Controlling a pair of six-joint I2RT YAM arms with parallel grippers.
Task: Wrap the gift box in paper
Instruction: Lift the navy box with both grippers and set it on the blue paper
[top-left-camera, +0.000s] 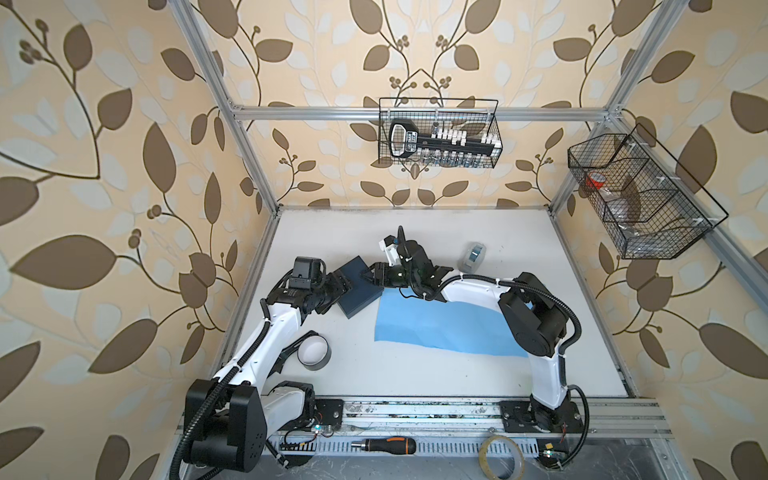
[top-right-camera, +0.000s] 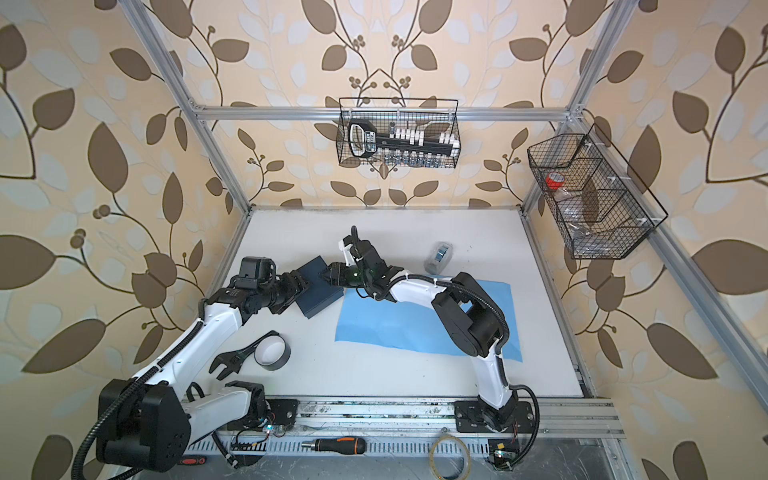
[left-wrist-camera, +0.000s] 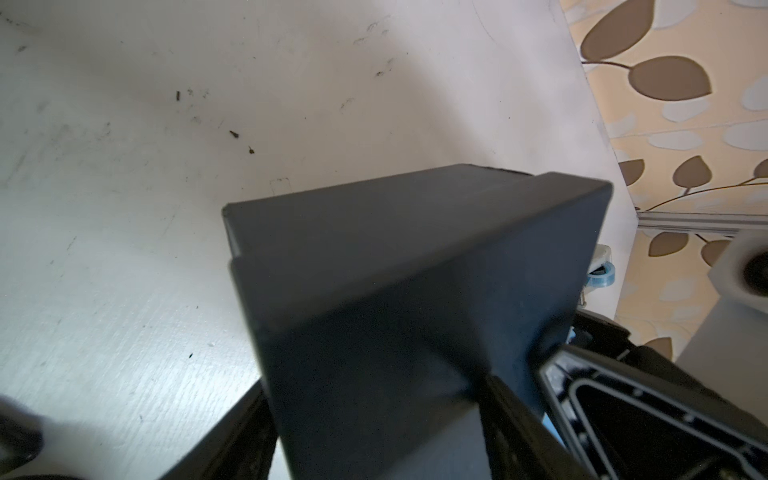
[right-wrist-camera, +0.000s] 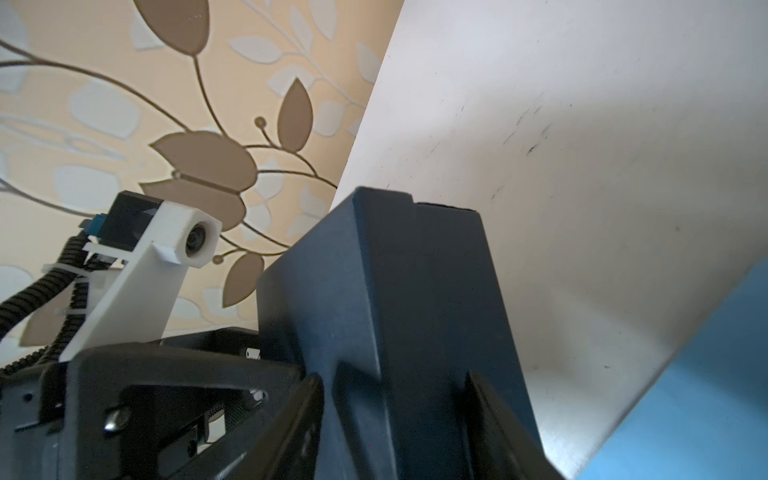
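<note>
Navy-black, matte, the lidded gift box is clasped left of centre by the left gripper and the right gripper.

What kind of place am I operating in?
Probably a lab robot cell dressed as a room: an aluminium frame carrying leaf wallpaper panels, a wire basket of tools hung on it, and a white tabletop.

gift box: smooth matt card, dark navy, faint grain
paper: thin matt sheet, lightly creased
table: matt white board, scuffed and speckled
frame: bare brushed metal
wire basket: black coated mesh
arm shell: glossy white plastic, matt black joints
tape roll: grey, slight sheen
screwdriver: black and orange handle, rubbery look
</note>
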